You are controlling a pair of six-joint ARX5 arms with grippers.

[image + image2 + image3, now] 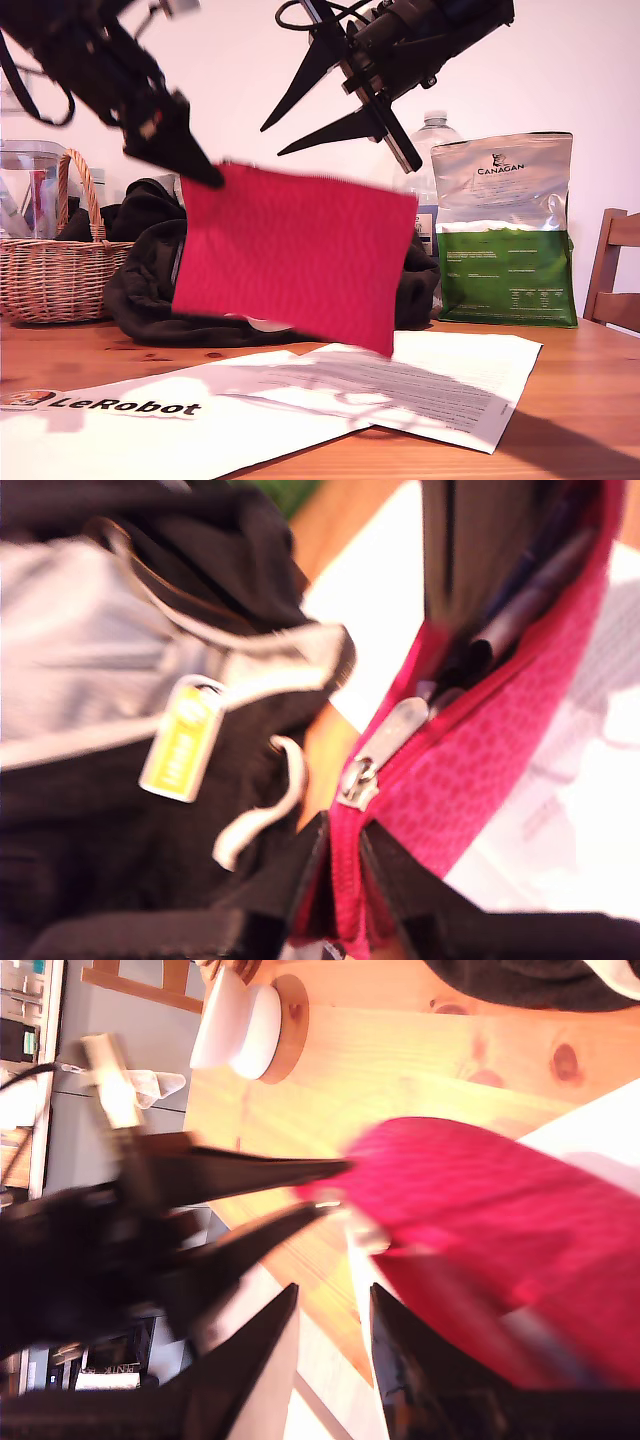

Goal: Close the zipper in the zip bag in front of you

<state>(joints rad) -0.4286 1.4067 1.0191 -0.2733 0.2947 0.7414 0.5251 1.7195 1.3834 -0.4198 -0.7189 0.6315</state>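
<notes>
My first gripper [205, 175] is clamped on the top corner of the zip bag [295, 255] at the exterior view's left, holding the bag in the air, tilted, above the table [590, 400]. In the first wrist view the jaws pinch the zipper [345, 880] edge; the silver pull tab [380, 750] sits just beyond them, and past it the bag mouth gapes with dark items inside. My second gripper [275, 140] hovers above the bag's top edge with jaws spread and nothing between them. Behind the bag lies black clothing [145, 270], with a wicker basket [55, 270] at the exterior view's left and a green-and-silver bag [505, 235] and a bottle [435, 130] at its right. Paper sheets [400, 385] lie on the table below the bag.
</notes>
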